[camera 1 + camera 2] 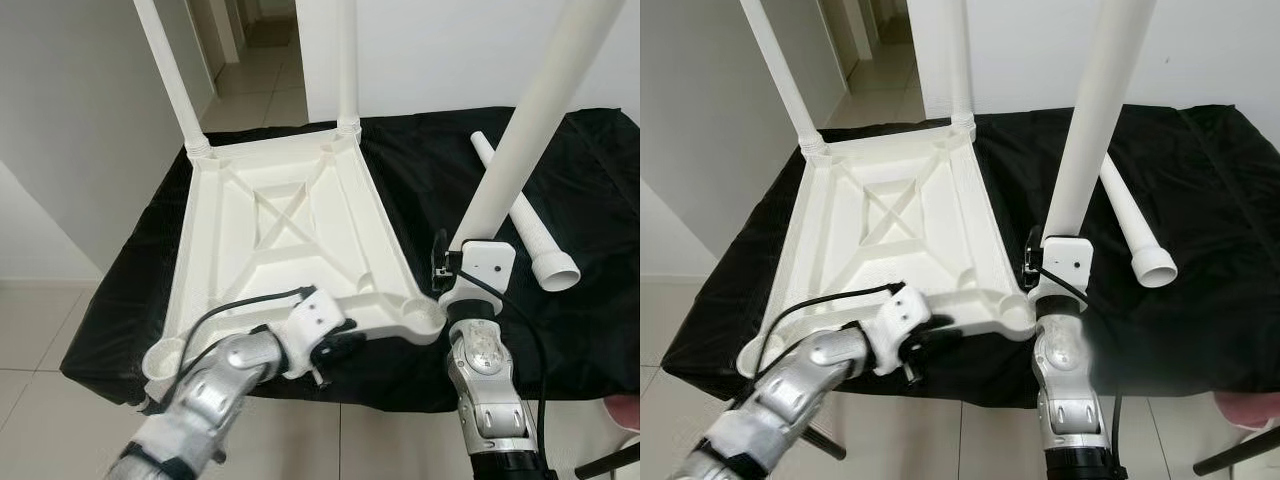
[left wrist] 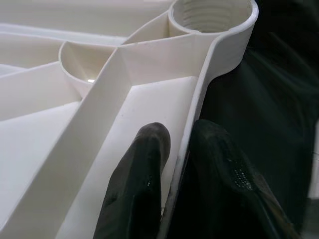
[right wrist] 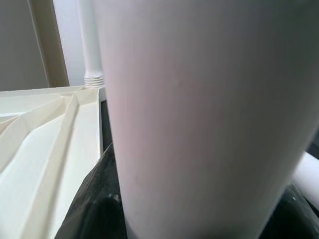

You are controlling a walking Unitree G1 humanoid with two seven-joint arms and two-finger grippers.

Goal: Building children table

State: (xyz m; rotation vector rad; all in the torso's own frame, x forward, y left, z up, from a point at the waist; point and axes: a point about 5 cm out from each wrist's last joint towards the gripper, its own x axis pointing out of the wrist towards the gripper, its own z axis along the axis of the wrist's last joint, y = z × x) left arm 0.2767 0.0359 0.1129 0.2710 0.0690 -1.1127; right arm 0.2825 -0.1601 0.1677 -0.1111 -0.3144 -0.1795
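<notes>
Pinching the near rim of the upside-down tabletop (image 1: pixel 290 240) on the black-draped table (image 1: pixel 600 200), left gripper (image 2: pixel 177 164) should brace while right gripper (image 1: pixel 452 262), clamped on a white leg (image 1: pixel 525 130), lowers it squarely into the near right socket (image 1: pixel 424 318).

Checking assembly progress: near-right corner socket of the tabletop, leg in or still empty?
Empty. The socket shows bare threads, nothing screwed in. The right end effector holds a leg upright beside it, above the tabletop.
</notes>
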